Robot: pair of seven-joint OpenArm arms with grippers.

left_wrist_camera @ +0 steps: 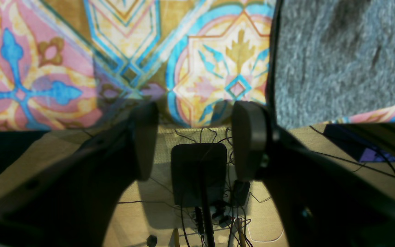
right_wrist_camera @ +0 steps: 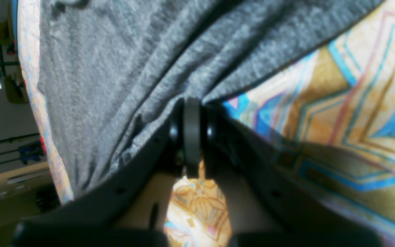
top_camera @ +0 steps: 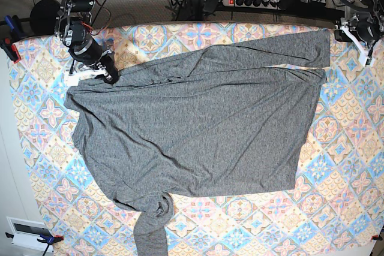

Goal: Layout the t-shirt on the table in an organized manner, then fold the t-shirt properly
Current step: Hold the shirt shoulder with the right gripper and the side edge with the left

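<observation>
The t-shirt (top_camera: 198,130) is soft knit cloth, heathered dark grey, matt and faintly fuzzy, creased into fine ridges where the right gripper (right_wrist_camera: 192,106) pinches its edge. Under the t-shirt, the table (top_camera: 348,166) wears a thin printed cloth, smooth and matt, in pastel blue, pink and cream tiles. The right gripper's fingers (right_wrist_camera: 192,137) look like dark plastic with a slight sheen. Beside the t-shirt's edge, the left gripper (left_wrist_camera: 194,137) shows smooth, matt black plastic pads (left_wrist_camera: 249,137).
</observation>
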